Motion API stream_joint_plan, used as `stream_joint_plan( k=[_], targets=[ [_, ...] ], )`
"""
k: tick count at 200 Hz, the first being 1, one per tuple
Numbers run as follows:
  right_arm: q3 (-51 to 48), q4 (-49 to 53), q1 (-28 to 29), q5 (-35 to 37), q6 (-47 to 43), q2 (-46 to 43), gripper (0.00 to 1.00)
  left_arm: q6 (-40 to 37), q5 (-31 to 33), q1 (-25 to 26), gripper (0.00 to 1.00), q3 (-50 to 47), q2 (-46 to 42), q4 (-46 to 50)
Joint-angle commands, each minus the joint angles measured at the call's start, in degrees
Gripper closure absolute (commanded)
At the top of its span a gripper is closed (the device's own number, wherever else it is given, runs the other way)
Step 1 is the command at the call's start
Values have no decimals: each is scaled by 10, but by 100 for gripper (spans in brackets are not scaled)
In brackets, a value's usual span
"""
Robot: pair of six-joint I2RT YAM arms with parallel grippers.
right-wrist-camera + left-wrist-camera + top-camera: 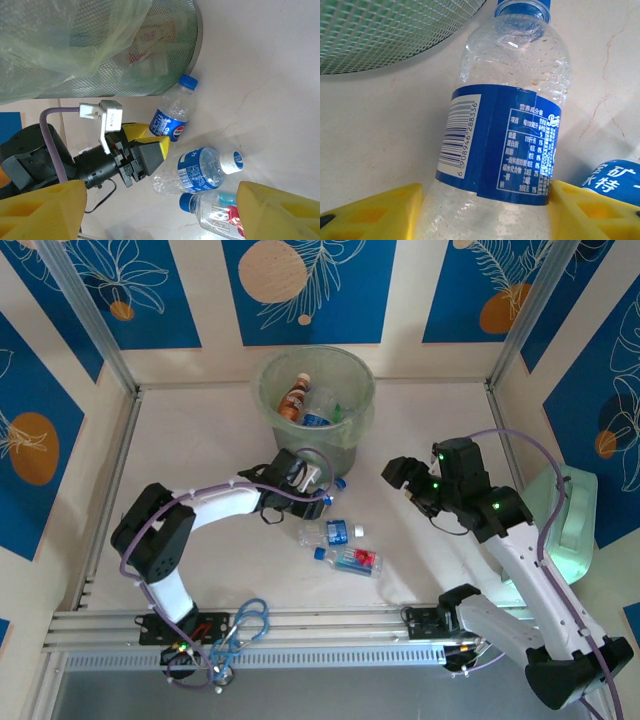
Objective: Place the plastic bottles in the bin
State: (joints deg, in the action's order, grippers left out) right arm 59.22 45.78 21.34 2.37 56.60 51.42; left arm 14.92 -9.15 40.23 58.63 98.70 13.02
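Lower centre of the top view: a white-capped bottle (326,533) and a red-labelled bottle (350,560) lie loose. Just above them, the left gripper (311,476) has its jaws closing on a clear blue-labelled bottle (505,100) lying by the bin (346,436). Centre right, the right gripper (402,476) hangs wide open and empty. The bin, upper centre, holds several bottles.

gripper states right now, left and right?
Left gripper: closing on the blue-label bottle.
Right gripper: open, holding nothing.
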Motion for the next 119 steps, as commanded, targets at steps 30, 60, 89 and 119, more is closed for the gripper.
stream_joint_plan(
  k=[30, 60, 89, 119],
  targets=[
    [15, 13, -9, -17, -8, -9, 21, 4, 11, 25, 44, -18, -80, 24],
    [20, 14, -13, -18, -12, -7, 21, 2, 26, 45, 44, -24, -154, 50],
    [24, 4, -13, -25, -14, -2, 22, 11, 9, 51, 44, -26, -234, 68],
    [29, -1, -12, -15, -13, -17, 24, 29, -12, 52, 45, -17, -297, 108]
  ],
)
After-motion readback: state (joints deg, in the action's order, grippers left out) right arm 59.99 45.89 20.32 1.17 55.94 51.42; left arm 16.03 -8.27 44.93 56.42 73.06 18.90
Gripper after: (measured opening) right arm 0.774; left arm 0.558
